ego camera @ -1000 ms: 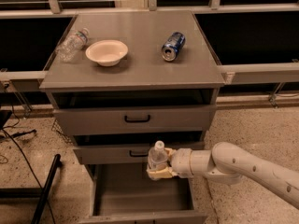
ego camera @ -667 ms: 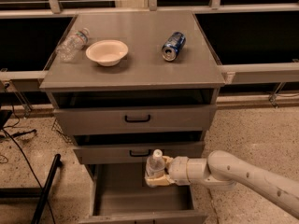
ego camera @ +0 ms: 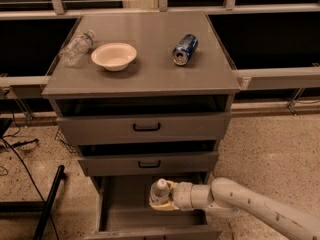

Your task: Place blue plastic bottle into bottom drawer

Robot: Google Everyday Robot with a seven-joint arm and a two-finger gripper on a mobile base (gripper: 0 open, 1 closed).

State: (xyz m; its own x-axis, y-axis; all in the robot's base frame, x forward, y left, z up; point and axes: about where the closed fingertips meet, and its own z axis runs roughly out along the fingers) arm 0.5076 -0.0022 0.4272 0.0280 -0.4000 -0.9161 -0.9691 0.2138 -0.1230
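Note:
My gripper [ego camera: 161, 199] is shut on the blue plastic bottle [ego camera: 159, 192], a clear bottle with a white cap held upright. It hangs inside the open bottom drawer [ego camera: 120, 219], over its right half, below the middle drawer's front. My white arm [ego camera: 250, 206] reaches in from the lower right. The bottle's lower part is hidden by the fingers.
On the cabinet top [ego camera: 150, 69] lie a dented clear bottle [ego camera: 76, 46], a white bowl [ego camera: 114, 56] and a blue soda can [ego camera: 184, 48] on its side. The top drawer [ego camera: 145, 126] and middle drawer [ego camera: 148, 163] stand slightly open. A black stand leg [ego camera: 47, 204] lies on the floor at left.
The gripper with the bottle has moved down and a little left, from in front of the middle drawer into the bottom drawer's opening.

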